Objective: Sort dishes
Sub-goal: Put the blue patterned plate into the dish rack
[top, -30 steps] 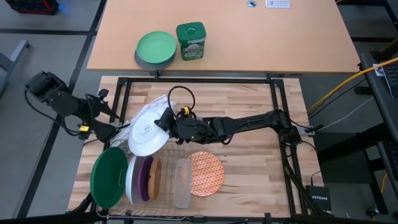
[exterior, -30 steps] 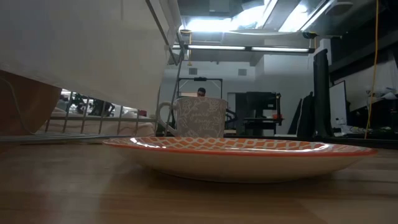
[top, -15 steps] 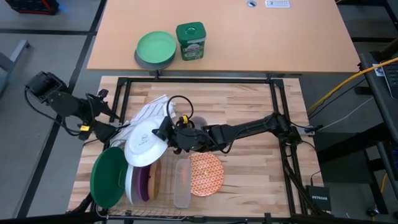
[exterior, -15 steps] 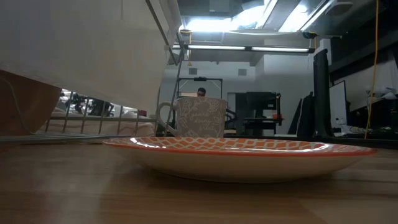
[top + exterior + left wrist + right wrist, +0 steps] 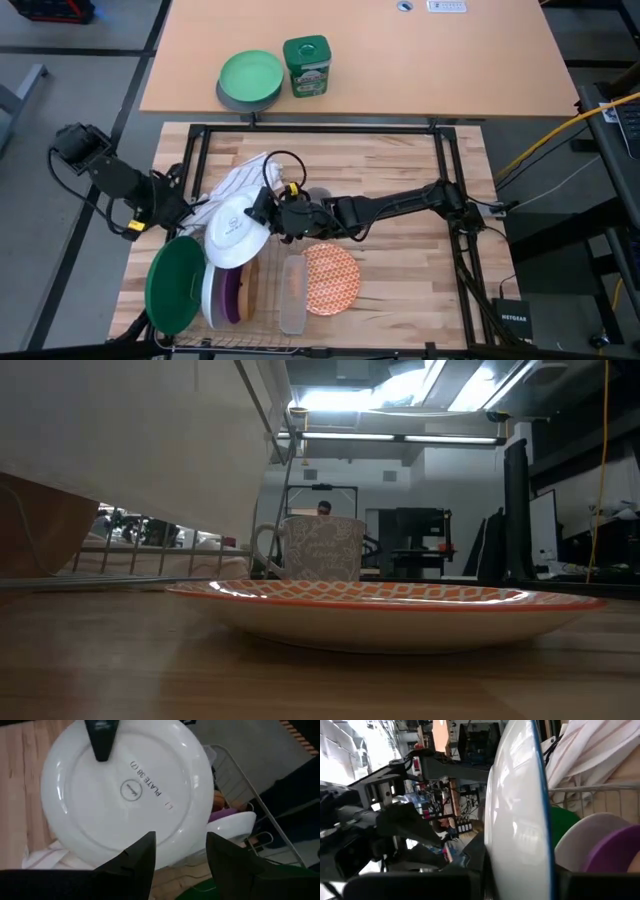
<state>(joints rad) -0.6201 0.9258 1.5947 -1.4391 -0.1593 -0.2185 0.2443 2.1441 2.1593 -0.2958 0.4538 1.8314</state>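
My right gripper (image 5: 262, 208) is shut on a white plate (image 5: 237, 232) held over the wire rack (image 5: 262, 300) at the table's near left. In the rack stand a dark green plate (image 5: 172, 285), a white plate (image 5: 212, 290), a purple one (image 5: 236, 285) and a brown one (image 5: 251, 285), all on edge. The orange patterned plate (image 5: 330, 278) lies flat on the table beside the rack. My left gripper (image 5: 192, 212) is open just left of the held plate, its fingers (image 5: 142, 852) before the plate's underside (image 5: 125, 795); whether they touch it I cannot tell. My right gripper pinches the white plate's rim (image 5: 542, 820) between its two fingers, one finger (image 5: 102, 740) lying on the underside. The fingers come level from the table's right. The plate is lifted clear above the rack, tilted, its marked underside facing up and toward the left arm.
A striped cloth (image 5: 240, 178) lies behind the rack. A patterned grey mug (image 5: 310, 548) stands beyond the orange plate (image 5: 385, 600). On the far table sit a light green plate on a grey bowl (image 5: 250, 78) and a green tin (image 5: 306, 65). Bare wood lies right of the orange plate.
My right gripper has carried the white plate a short way toward the table's near edge, over the rack's plates, and still holds it. My left arm has shifted slightly toward the plate.
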